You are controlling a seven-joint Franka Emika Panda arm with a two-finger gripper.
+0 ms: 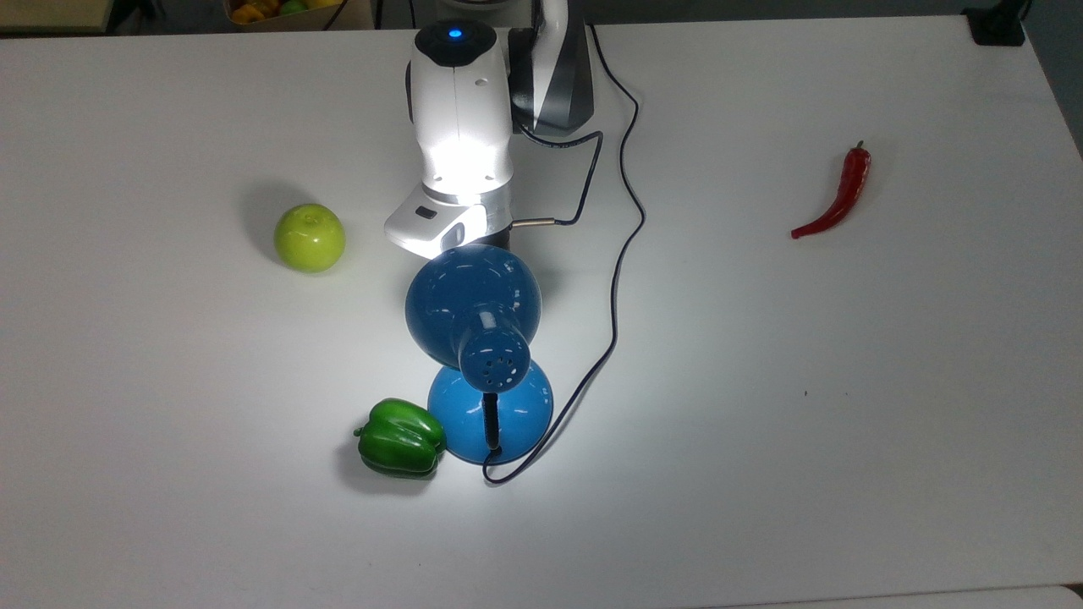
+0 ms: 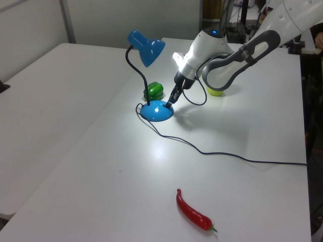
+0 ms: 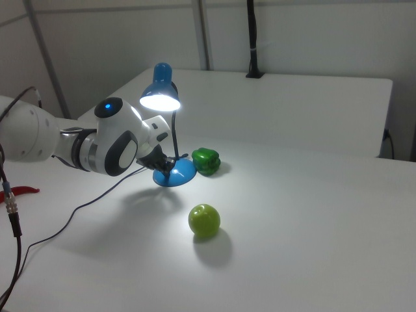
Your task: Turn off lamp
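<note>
The white desk (image 1: 846, 423) carries the lit blue lamp (image 2: 146, 48) near its middle, base just beside a green pepper (image 1: 399, 437) on the top view's left. Its neck rises upright and the shade tips down toward the arm. The claw (image 2: 169, 101) points down at the base, probably for a switch; it is fully shut.

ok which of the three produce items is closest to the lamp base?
The green bell pepper, touching or nearly touching the lamp base. The green apple sits apart, and the red chili lies far across the table.
</note>
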